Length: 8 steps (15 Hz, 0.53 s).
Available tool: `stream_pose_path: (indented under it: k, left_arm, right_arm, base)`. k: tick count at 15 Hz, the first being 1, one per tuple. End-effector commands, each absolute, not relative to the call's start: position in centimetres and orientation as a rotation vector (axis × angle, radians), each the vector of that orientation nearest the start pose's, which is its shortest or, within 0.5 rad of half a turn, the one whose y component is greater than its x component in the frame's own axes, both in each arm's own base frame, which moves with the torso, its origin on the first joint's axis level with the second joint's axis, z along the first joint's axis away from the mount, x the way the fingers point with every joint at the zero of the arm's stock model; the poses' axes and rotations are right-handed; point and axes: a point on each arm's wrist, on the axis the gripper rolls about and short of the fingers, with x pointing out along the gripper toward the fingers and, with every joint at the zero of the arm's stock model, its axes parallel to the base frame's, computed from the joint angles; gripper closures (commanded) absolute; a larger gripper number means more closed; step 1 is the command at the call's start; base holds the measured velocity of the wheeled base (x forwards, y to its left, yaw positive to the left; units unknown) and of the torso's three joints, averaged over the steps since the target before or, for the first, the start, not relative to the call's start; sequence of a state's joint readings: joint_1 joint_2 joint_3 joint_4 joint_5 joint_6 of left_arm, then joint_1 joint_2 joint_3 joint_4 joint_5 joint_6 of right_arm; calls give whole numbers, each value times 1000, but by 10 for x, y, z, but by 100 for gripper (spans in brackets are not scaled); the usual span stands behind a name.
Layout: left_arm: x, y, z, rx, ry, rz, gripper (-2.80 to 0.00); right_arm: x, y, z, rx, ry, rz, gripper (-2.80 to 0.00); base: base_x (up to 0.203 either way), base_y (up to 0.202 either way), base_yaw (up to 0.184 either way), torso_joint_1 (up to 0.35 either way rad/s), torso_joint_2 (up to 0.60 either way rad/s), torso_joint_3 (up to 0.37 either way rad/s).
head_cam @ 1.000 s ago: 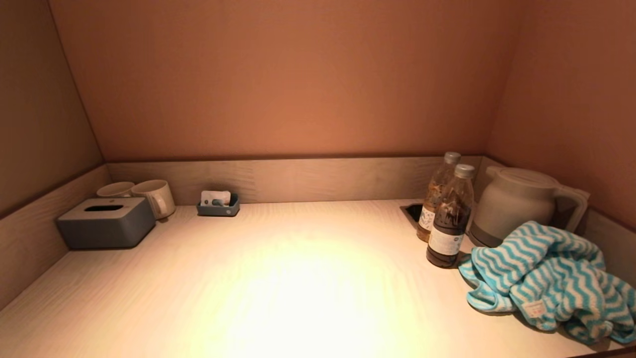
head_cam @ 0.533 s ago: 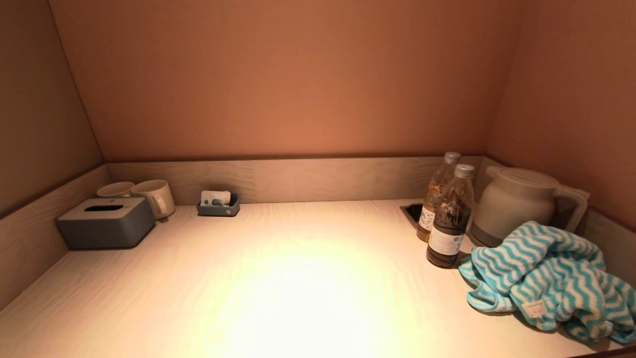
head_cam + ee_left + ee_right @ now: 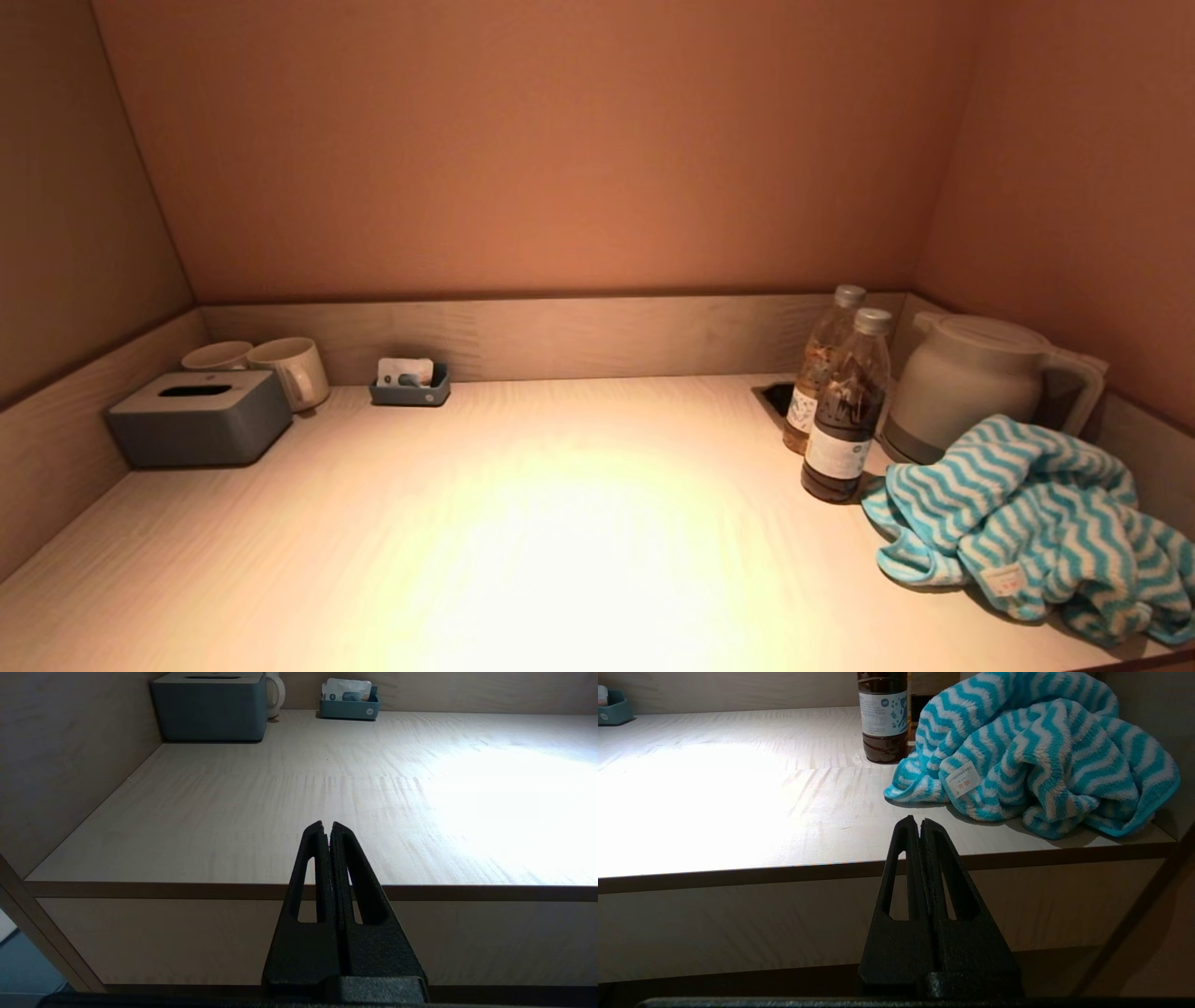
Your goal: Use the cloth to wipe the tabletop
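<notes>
Nothing moved since earlier frames. Fluffy blue-and-white zigzag cloth at one o'clock from right gripper, pinched shut, empty. Left gripper shut too, farther off.

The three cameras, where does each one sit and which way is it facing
Head view: high on the robot, looking down at the tabletop and cloth; no arm shows.
Left wrist view: before the front edge, facing the tissue box; shut left gripper shows.
Right wrist view: before the front edge, facing the cloth and dark bottle; shut right gripper shows.
Shared: both wrist views show the small tray.
</notes>
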<state>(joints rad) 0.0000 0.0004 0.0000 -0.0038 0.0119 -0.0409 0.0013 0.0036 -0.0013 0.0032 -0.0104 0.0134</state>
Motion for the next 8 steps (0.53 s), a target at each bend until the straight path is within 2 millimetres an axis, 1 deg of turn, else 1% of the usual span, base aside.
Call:
stream_pose_path:
  k: [1,8]
  left_arm:
    - [-23,0,76,-41,-5,12,0]
    - [-23,0,76,-41,-5,12,0]
  right_arm:
    - [-23,0,75,14,6,-9,0]
    - [-23,0,75,14,8,-9,0]
  base:
    - [0,0,0,0,0,0]
    - [0,0,0,0,0,0]
